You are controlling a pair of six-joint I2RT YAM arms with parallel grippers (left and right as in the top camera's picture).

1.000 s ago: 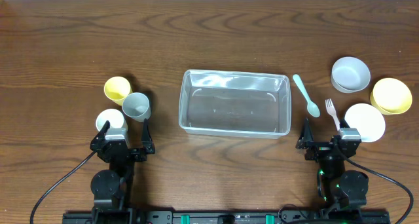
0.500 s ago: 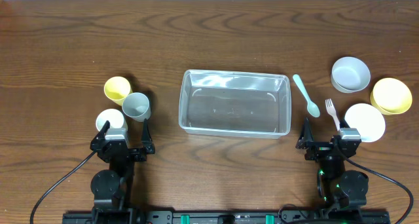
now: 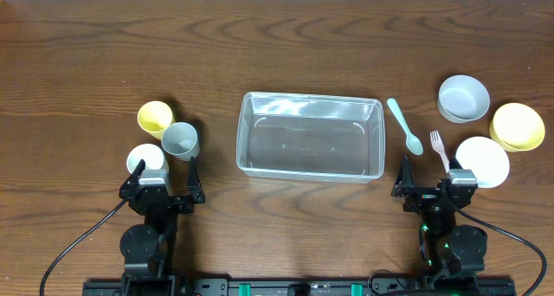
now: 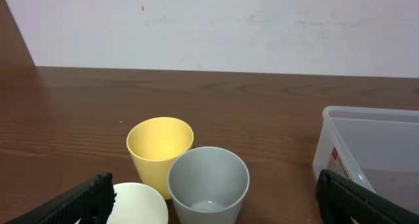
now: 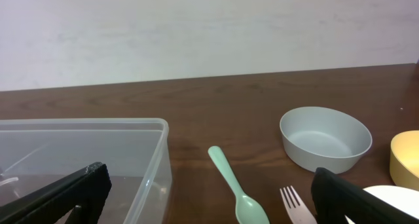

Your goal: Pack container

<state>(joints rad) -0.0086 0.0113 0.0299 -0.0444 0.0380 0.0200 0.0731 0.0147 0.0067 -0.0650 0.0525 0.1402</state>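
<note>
The clear plastic container (image 3: 310,137) stands empty at the table's middle; its corner shows in the left wrist view (image 4: 366,145) and the right wrist view (image 5: 85,152). Left of it stand a yellow cup (image 3: 155,117), a grey cup (image 3: 181,140) and a white cup (image 3: 145,158). Right of it lie a green spoon (image 3: 404,125) and a white fork (image 3: 440,148), beside a grey bowl (image 3: 463,98), a yellow bowl (image 3: 517,125) and a white plate (image 3: 482,161). My left gripper (image 3: 166,176) is open and empty just before the cups. My right gripper (image 3: 430,176) is open and empty just before the fork.
The wooden table (image 3: 277,54) stretches bare behind the container. Both arm bases sit at the front edge, with cables running off to either side.
</note>
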